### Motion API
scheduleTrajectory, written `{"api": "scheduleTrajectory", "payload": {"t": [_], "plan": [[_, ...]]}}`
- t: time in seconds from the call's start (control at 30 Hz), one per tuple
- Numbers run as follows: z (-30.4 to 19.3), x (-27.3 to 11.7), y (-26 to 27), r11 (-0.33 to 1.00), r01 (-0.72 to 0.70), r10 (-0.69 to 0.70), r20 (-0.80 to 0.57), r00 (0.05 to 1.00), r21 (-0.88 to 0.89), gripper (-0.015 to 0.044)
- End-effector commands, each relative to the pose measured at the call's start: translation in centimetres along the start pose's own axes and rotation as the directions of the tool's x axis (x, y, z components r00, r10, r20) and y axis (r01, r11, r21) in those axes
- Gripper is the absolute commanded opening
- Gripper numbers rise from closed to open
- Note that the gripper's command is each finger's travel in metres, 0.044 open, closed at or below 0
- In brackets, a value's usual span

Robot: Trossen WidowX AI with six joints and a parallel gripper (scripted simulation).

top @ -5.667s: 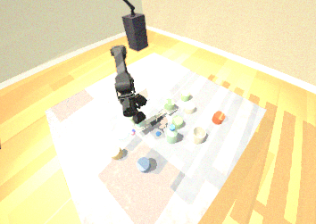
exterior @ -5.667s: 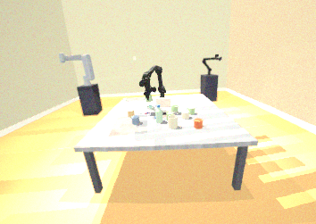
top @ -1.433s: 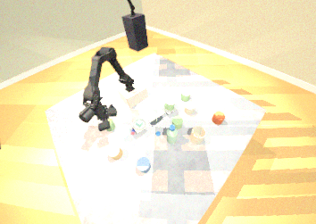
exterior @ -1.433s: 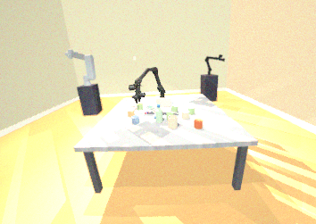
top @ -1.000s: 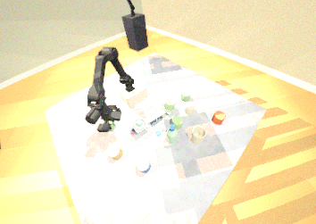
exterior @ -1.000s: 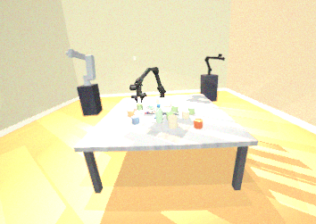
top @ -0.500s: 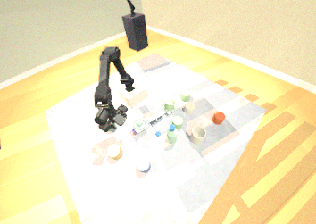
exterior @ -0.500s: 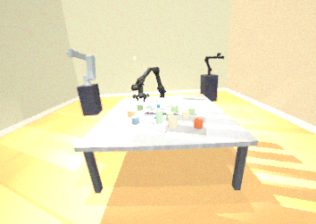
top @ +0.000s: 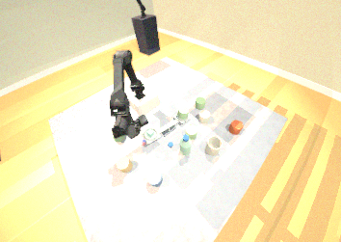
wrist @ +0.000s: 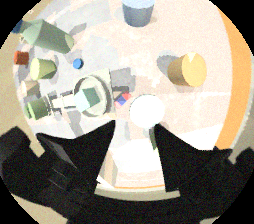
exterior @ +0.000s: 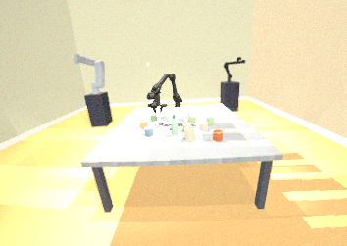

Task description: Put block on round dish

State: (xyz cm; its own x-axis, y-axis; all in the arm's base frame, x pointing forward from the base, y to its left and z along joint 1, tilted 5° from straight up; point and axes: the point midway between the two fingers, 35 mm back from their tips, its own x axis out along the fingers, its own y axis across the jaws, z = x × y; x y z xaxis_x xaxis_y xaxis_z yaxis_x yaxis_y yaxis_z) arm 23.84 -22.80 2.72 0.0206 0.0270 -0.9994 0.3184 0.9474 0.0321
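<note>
Bare block, delicate reach
Our gripper (top: 139, 128) (exterior: 157, 109) (wrist: 135, 125) hangs partly open, holding nothing; the teal block (top: 150, 133) (exterior: 165, 119) (wrist: 88, 100) sits uncovered on the balance's near pan (wrist: 105, 101). A careless push could rock the beam and shift the far green cup (top: 183, 113) (exterior: 191, 120) (wrist: 37, 108), ending our attempt; a loose grip could drop the block short of the white dish (wrist: 147, 111).

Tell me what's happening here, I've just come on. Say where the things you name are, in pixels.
The arm's gripper (top: 140, 127) (exterior: 156, 109) (wrist: 136, 127) is open and holding nothing, above the table near the balance (top: 169, 130) (exterior: 169, 124) (wrist: 64, 103). A teal block (top: 150, 133) (exterior: 165, 118) (wrist: 88, 99) sits uncovered on one end, and a green cup (top: 182, 114) (exterior: 191, 120) (wrist: 36, 108) stands at the other. The block has yet to be put on the dish.
</note>
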Motion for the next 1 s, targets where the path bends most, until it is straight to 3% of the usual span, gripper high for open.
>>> {"api": "scheduleTrajectory", "payload": {"t": [0.0, 0.4, 0.97], "plan": [[0.6, -0.3, 0.9, 0.993, -0.006, 0.006, 0.002, 1.000, 0.114, 0.0260], [1.7, -0.9, 4.2, 0.864, -0.004, 0.014, -0.016, 1.000, 0.504, 0.0260], [2.5, -1.7, 8.6, 0.487, 0.026, 0.019, -0.041, 0.999, 0.873, 0.0260]]}}
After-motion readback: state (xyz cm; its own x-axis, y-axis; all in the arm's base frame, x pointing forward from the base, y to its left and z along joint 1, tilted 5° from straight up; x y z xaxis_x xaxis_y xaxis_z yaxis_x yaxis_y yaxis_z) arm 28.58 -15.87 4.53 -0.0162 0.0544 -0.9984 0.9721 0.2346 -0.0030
